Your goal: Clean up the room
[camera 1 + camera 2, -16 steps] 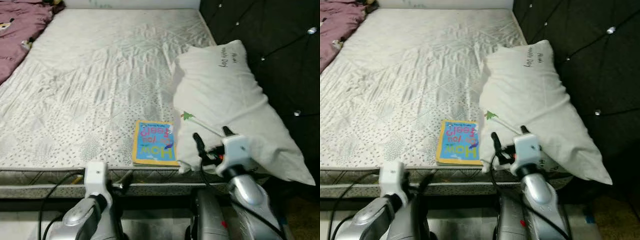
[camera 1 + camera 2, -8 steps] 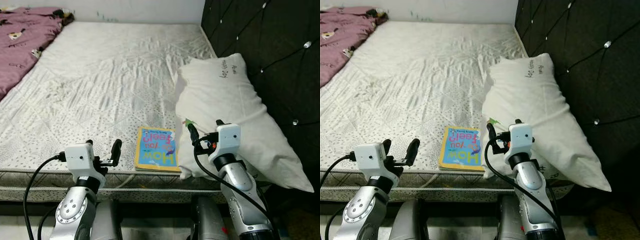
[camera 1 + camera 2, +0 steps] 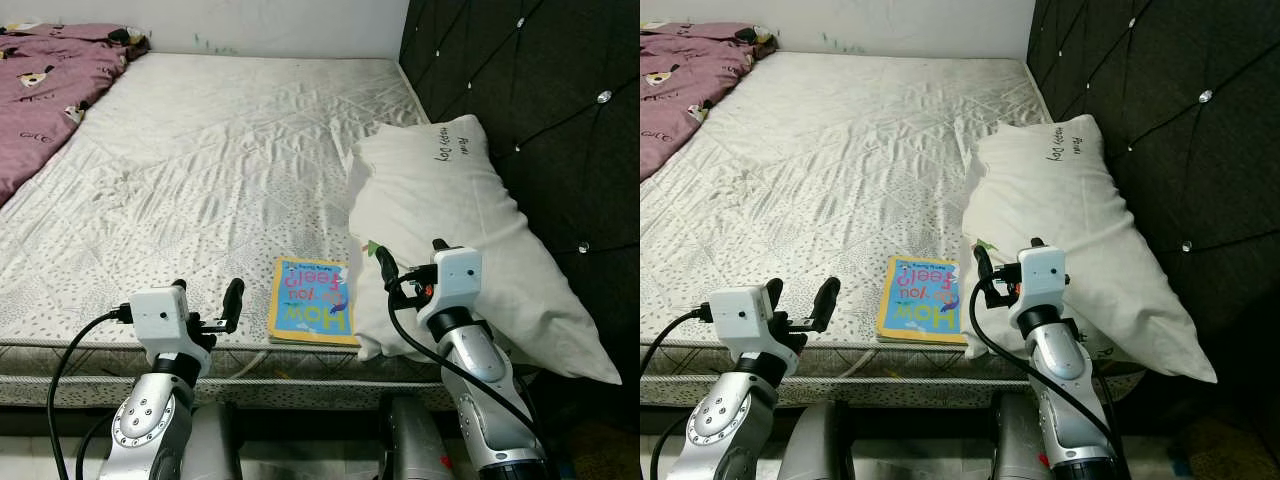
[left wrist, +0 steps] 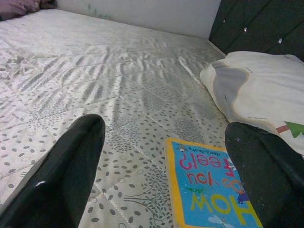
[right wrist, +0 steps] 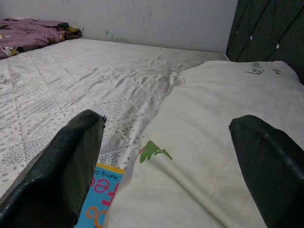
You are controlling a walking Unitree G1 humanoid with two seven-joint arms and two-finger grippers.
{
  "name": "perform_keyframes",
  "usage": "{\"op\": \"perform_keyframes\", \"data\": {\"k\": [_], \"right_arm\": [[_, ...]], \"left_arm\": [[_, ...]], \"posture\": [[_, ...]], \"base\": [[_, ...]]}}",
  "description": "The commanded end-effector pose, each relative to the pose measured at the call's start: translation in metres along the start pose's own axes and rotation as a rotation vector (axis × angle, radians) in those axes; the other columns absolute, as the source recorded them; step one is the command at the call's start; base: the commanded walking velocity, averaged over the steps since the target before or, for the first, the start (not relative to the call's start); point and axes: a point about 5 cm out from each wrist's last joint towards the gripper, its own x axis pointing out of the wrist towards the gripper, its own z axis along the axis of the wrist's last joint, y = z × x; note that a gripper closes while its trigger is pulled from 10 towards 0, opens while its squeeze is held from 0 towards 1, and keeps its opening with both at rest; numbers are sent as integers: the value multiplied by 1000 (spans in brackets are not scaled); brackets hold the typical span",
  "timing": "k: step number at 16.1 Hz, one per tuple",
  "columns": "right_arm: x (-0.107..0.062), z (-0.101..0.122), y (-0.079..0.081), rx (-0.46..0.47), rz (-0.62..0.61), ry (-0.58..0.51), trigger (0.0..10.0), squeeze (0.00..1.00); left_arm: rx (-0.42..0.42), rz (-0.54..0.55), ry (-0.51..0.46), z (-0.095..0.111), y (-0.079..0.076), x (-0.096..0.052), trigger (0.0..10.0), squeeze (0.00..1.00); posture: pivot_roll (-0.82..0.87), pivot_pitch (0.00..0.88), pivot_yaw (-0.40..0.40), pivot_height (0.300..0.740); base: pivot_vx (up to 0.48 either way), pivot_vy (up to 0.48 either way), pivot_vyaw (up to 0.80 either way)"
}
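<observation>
While a yellow-edged blue picture book (image 3: 310,301) lies beside a white pillow (image 3: 460,220), the left gripper (image 3: 205,300) and right gripper (image 3: 410,262) are held wide open, empty.

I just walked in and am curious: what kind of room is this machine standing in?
Most likely a bedroom. It faces a bare quilted mattress with a white pillow against a dark tufted headboard. A purple blanket lies at the far side, and a children's book near the edge.
</observation>
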Motion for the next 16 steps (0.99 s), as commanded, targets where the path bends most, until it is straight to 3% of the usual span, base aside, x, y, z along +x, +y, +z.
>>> {"op": "perform_keyframes", "data": {"k": [1, 5, 7, 8, 16], "right_arm": [[0, -1, -2, 4, -14, 6, 10000, 0], [0, -1, -2, 4, -14, 6, 10000, 0], [21, 8, -6, 19, -67, -67, 10000, 0], [21, 10, -6, 22, -71, -80, 10000, 0], [24, 8, -2, 41, -75, -97, 10000, 0]], "left_arm": [[12, 5, -16, 3, 1, 0, 10000, 0], [12, 5, -16, 3, 1, 0, 10000, 0], [109, 108, -99, 5, 7, 16, 10000, 0], [116, 118, -100, 5, 7, 16, 10000, 0], [131, 114, -93, 0, 6, 13, 10000, 0]], "posture": [[18, 0, -14, 559], [18, 0, -14, 559], [41, 0, -5, 559], [45, 0, -4, 559], [58, 0, 12, 644]], "base": [[0, 0, 0], [0, 0, 0], [0, 0, 0], [0, 0, 0], [0, 0, 0]]}}
